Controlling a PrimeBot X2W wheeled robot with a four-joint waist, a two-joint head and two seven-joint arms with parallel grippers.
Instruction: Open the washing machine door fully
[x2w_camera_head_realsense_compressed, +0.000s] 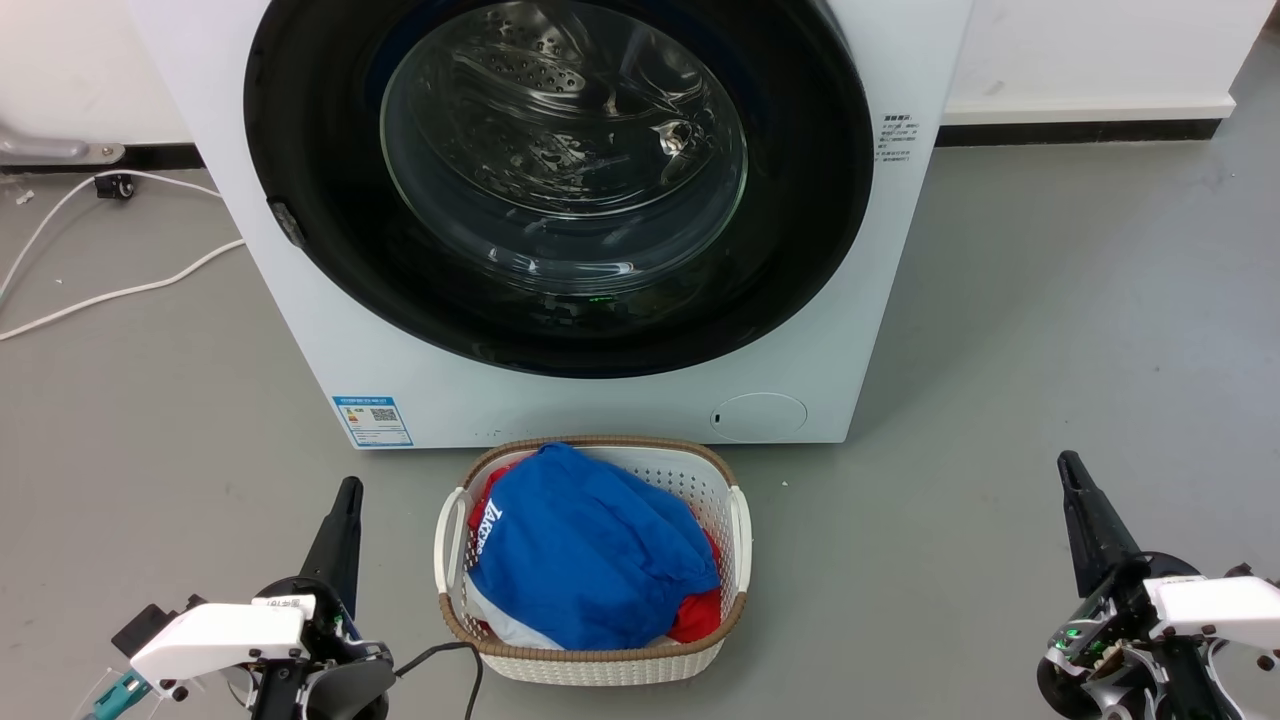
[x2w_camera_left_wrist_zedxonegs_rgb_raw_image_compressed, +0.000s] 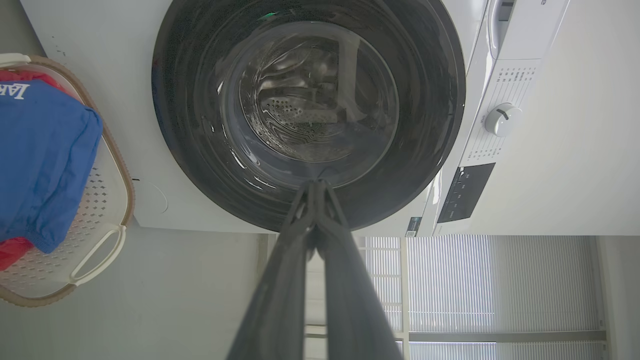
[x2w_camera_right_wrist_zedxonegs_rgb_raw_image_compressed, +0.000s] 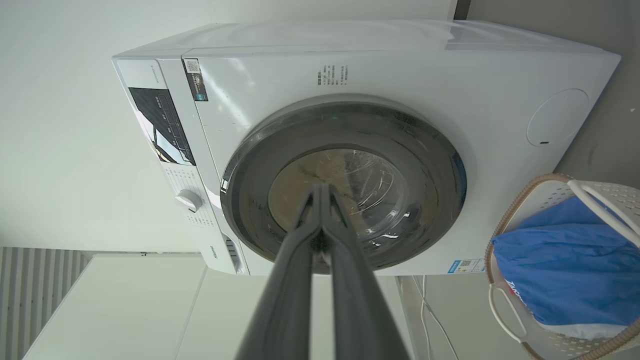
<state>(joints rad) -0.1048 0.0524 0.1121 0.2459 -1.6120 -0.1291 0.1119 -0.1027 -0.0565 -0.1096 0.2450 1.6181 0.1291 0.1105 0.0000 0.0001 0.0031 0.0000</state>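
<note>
Zero progress yet: the washing machine door sits shut, flush on the washing machine ahead of me. My left gripper and right gripper hover low, well apart from it, fingers together, empty.

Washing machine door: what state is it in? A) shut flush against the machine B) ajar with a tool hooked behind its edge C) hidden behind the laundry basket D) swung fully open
A: the washing machine door sits flush on the washing machine front, with the left tool and right tool both shut and clear of it.
</note>
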